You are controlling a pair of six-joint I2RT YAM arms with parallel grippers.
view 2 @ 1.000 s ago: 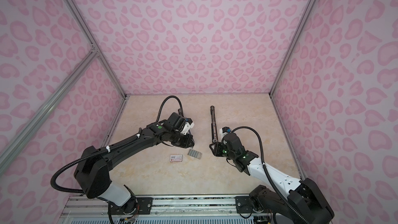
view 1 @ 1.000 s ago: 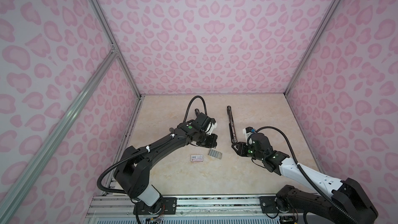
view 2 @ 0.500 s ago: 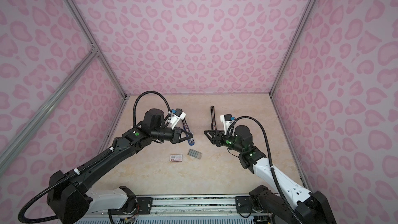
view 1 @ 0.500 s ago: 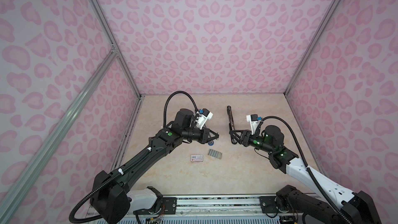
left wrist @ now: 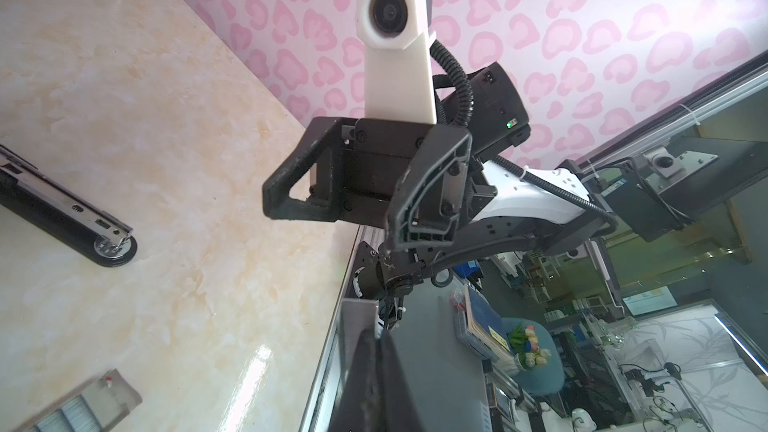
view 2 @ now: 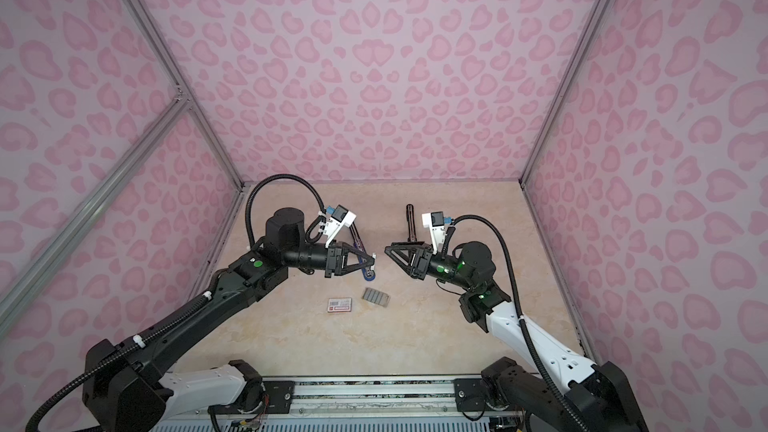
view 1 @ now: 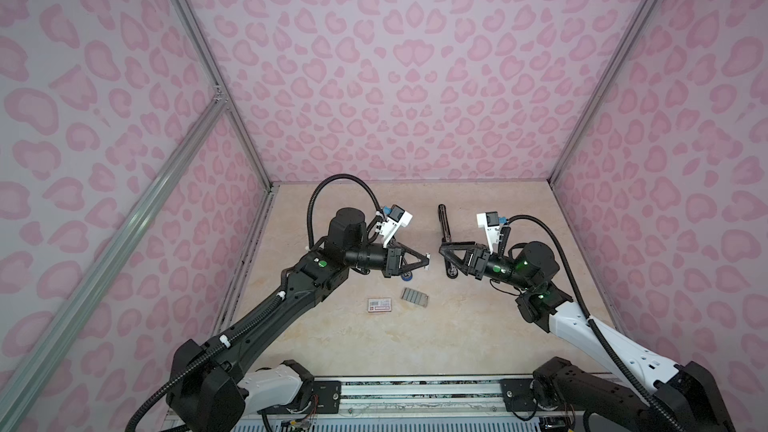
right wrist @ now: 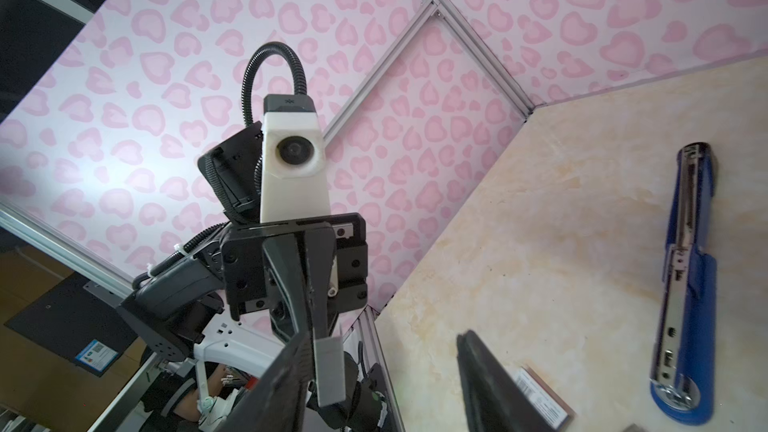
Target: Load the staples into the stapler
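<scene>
Left pincer (view 1: 427, 266) shut on short grey staple strip (right wrist: 330, 367), tip-held, in air. Right pincer (view 1: 443, 249) at its 3 o'clock, nearby, facing, jaws apart, empty. Strip axis seemingly runs 12–6. Black stapler (view 1: 445, 226) at right pincer's 12; spare staples (view 1: 414, 297) at 6.

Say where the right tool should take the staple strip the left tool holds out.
Take the staple strip by its free end: it juts out crosswise at the tips of the shut left tool, which covers the rest. Come head-on with the right tool, open and facing it.
</scene>
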